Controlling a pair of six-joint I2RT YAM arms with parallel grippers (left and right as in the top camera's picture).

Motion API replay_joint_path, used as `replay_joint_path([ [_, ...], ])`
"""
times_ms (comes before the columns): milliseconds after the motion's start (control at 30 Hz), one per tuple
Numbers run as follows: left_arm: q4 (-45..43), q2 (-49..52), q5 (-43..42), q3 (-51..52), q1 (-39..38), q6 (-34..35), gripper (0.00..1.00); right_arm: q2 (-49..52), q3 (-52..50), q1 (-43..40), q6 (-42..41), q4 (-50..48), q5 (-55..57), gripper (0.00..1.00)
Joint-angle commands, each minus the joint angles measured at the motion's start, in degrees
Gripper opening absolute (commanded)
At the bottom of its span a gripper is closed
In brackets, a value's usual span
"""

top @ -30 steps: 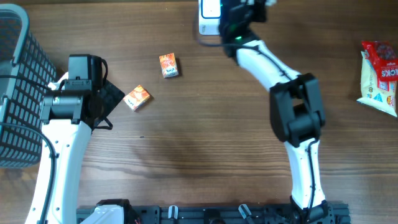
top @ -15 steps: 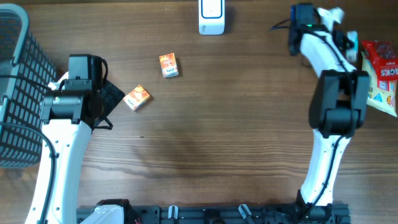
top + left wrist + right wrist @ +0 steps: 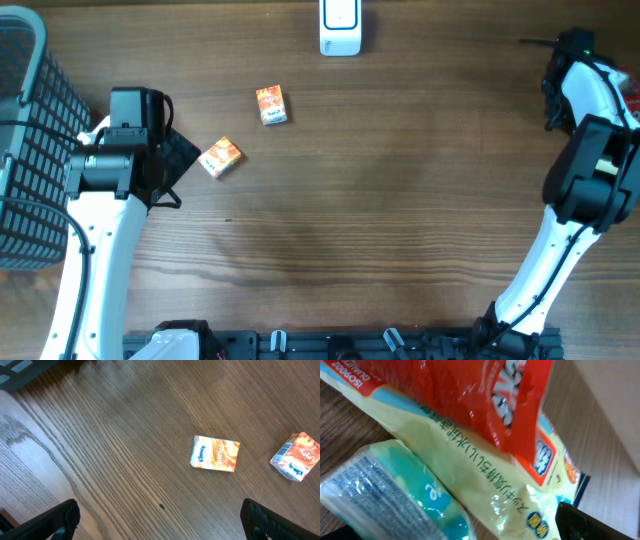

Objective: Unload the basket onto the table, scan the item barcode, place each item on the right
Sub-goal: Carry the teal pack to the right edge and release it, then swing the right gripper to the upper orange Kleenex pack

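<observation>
A white barcode scanner stands at the table's far edge. My right arm reaches to the far right edge. In the right wrist view my right gripper is open just above a red snack bag, a yellow packet and a teal packet, holding none of them. Two small orange boxes lie left of centre, one farther back and one nearer. My left gripper hovers open over bare wood, with the nearer box ahead of it.
A dark wire basket fills the left edge beside my left arm. The second orange box shows at the right of the left wrist view.
My right arm has swung from the scanner to the far right edge, over the snack bag, and its jaws now stand apart. The left arm and the orange boxes have not moved.
</observation>
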State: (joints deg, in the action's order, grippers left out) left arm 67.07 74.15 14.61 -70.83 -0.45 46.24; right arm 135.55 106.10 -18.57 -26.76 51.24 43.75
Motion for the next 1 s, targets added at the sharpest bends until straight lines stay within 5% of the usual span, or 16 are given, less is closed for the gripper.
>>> replay_joint_path([
  [0,0.0,0.2,-0.2,0.1,0.3,0.7,1.0,-4.3,0.0,0.0,0.4,-0.2,-3.1,1.0],
  [300,0.0,0.2,-0.2,0.1,0.3,0.7,1.0,-21.3,0.0,0.1,2.4,-4.9,-26.9,1.0],
  [567,0.0,0.2,-0.2,0.1,0.3,0.7,1.0,-27.6,-0.1,2.0,2.6,-3.4,-82.9,1.0],
  [967,0.0,0.2,-0.2,0.1,0.3,0.7,1.0,-19.1,-0.1,27.4,2.5,-5.5,-71.3,1.0],
])
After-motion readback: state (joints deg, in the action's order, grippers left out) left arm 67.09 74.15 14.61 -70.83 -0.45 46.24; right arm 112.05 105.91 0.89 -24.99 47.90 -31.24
